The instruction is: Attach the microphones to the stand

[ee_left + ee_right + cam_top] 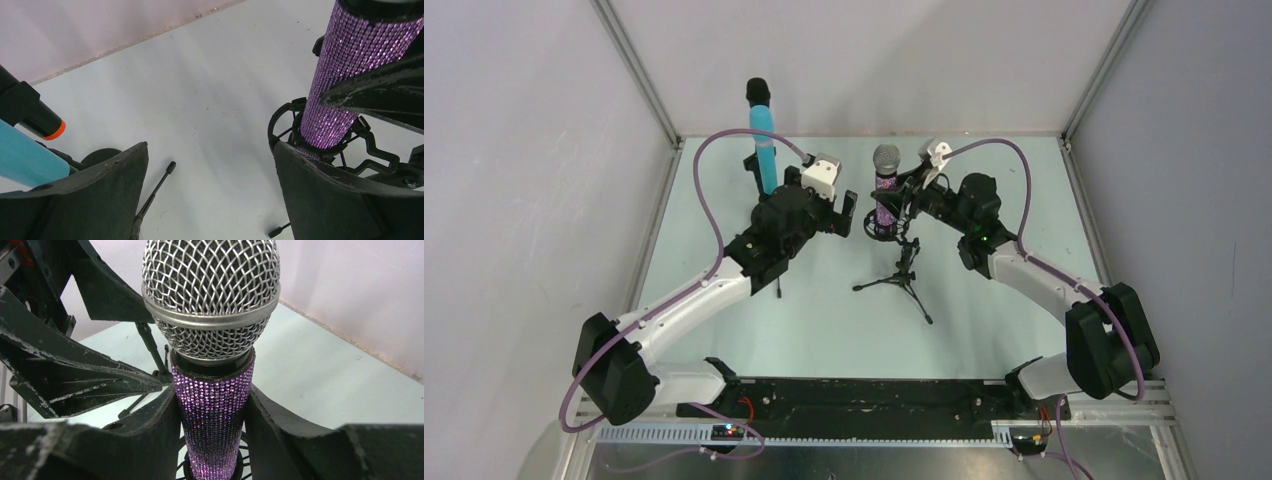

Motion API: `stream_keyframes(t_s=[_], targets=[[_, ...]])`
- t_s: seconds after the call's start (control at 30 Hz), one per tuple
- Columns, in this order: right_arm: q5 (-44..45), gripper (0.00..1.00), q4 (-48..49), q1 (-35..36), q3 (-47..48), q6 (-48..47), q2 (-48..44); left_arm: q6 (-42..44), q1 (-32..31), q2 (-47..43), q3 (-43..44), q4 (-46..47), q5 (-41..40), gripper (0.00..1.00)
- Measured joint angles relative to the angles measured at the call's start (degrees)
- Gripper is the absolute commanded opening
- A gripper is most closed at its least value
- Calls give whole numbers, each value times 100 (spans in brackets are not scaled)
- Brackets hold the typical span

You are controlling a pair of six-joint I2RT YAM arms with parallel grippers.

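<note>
Two grippers are crowded around the purple microphone [886,190] at the middle of the table [984,300]. It stands upright, silver mesh head on top, with its lower end sitting in the round clip of the tripod stand [905,276]. The right gripper [904,203] is on it from the right. In the right wrist view, its fingers [150,440] press against both sides of the glittery body just below the head, so that's a firm clamp.

The left gripper [210,147] hangs just to the left of that microphone, spread wide and holding nothing. The purple body is beyond its right finger, near but not between the pair.

Over to the left, the cyan microphone [765,152] stands upright near the back wall, behind the left arm. Its foot is hidden in the top view. The left wrist camera catches the black microphone [36,118] at its left edge, orange end showing, just beside the cyan one. Whether those two touch, I can't tell.
</note>
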Motion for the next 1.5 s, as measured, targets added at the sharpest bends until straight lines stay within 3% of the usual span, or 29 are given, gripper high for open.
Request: stream_keyframes(t_s=[0.37,0.73,1.0,1.2,1.5], targets=[[-79,2,251,96,-367,-92,13,0,0,0,0,0,-2,98],[-90,63,240,103,-393,-90,11,0,0,0,0,0,-4,98],[-105,92,216,107,-393,61,-116,0,0,0,0,0,-4,98],[-133,99,223,107,-393,203,-271,0,0,0,0,0,-4,98],[-297,99,291,2,-393,610,-579,13,0,-11,-2,0,-111,98]])
